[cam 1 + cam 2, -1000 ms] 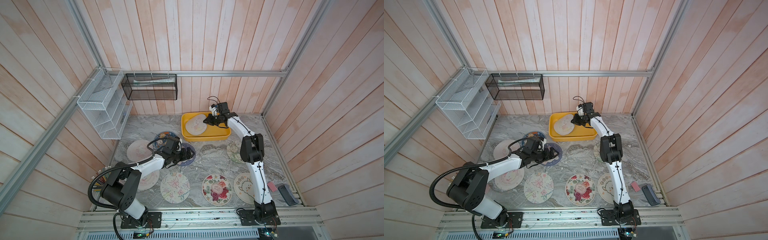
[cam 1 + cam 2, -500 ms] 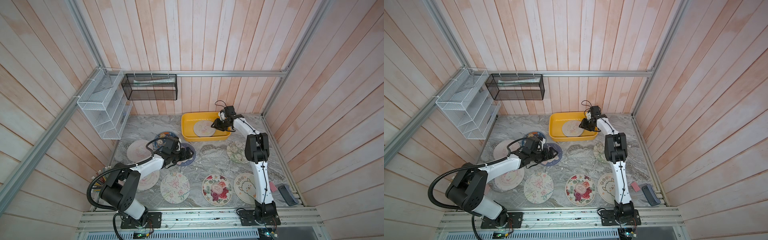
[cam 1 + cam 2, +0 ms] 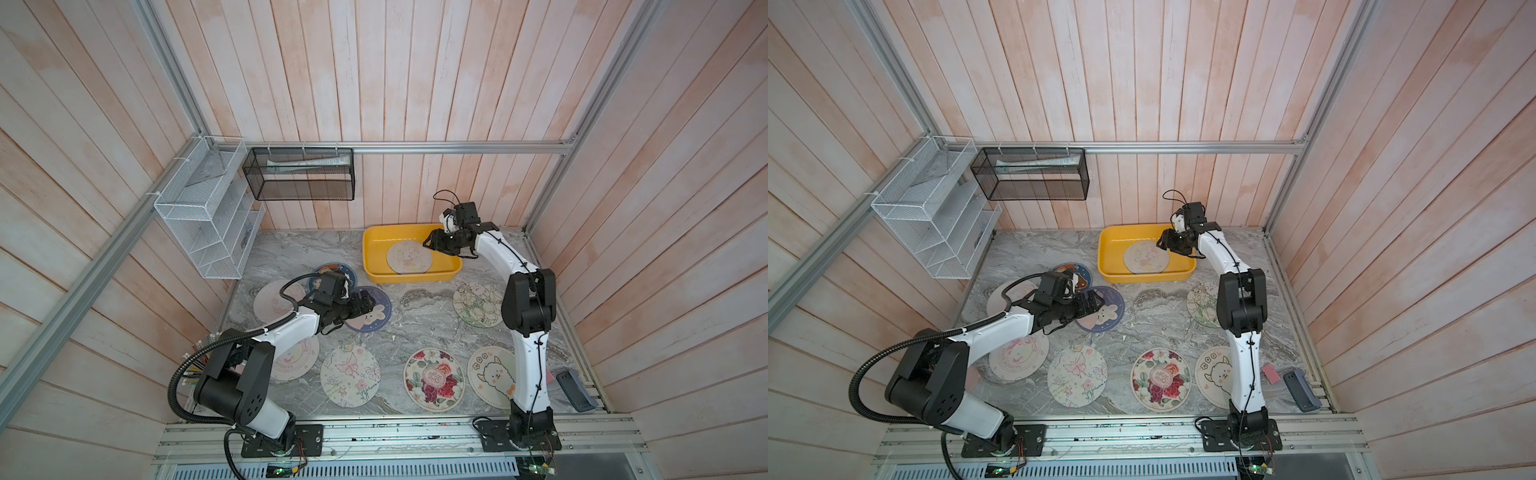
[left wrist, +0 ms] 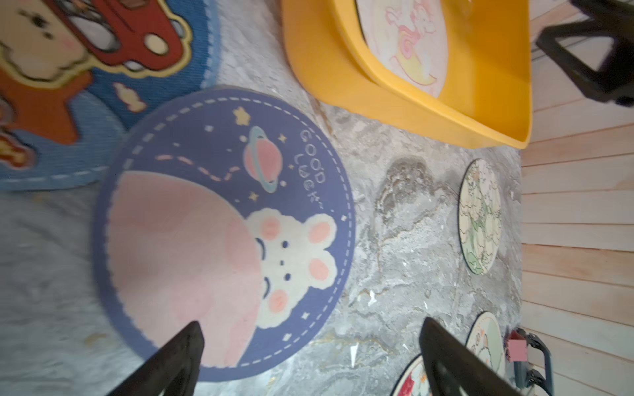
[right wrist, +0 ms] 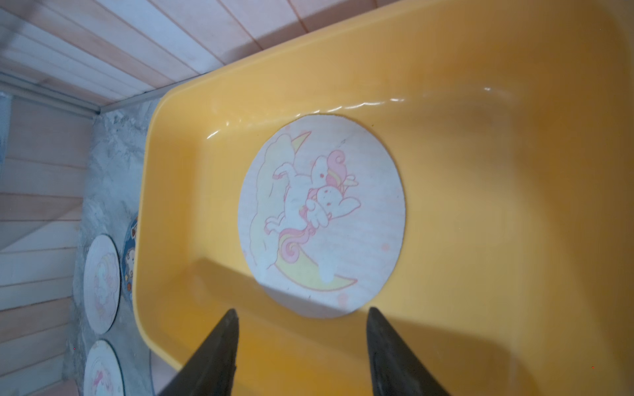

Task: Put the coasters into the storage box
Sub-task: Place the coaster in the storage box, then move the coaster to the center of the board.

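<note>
Yellow plastic box (image 5: 480,103) holds one cream unicorn coaster (image 5: 322,212) lying flat just ahead of the right claw (image 5: 302,319), whose jaws stand apart and empty, while the left claw (image 4: 312,329), also spread wide and empty, has a purple rabbit coaster (image 4: 223,233) on the grey table (image 4: 394,257) just ahead.

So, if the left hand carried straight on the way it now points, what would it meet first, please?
Most likely the dark blue bunny coaster, lying flat just ahead of the open left hand; how high the hand hovers is unclear.
</note>
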Controlling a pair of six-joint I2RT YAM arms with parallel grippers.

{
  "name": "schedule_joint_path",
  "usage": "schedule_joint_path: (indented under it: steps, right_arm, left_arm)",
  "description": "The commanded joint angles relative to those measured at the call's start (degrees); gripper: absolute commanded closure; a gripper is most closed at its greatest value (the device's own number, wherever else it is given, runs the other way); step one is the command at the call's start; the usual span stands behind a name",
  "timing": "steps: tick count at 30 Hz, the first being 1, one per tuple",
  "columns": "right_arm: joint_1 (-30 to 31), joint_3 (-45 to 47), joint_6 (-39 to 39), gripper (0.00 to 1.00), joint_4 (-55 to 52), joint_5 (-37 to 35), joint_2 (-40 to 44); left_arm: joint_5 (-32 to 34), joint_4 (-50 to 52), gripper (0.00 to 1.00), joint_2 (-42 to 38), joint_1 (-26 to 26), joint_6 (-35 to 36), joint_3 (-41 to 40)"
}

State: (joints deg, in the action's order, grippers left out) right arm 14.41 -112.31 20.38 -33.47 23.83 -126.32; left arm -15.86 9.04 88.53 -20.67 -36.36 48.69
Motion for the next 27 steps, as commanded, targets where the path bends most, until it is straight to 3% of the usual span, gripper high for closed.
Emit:
schedule_joint_path:
  steps: [1,6,12,27]
  right_arm:
    - [2.6,7.1,-1.4,0.36,2.0,2.6,8.0]
    - [7.1,24.3,0.9,0.33,8.0,5.3,18.3]
    - [11.4,38.2,5.5,0.32,16.1,6.3,24.6]
    - [13.1,42.9,4.7,0.31,17.7,5.5,23.1]
  left_arm:
    - [3.3,3.9,0.01,-0.9,3.4,3.8,0.6]
    - [6.2,6.1,0.05,2.0,7.4,7.5,2.3]
    - [7.5,5.7,0.11,7.4,8.2,10.4,5.2]
    - [2.7,7.9,0.23,16.9,6.1,14.8,11.6]
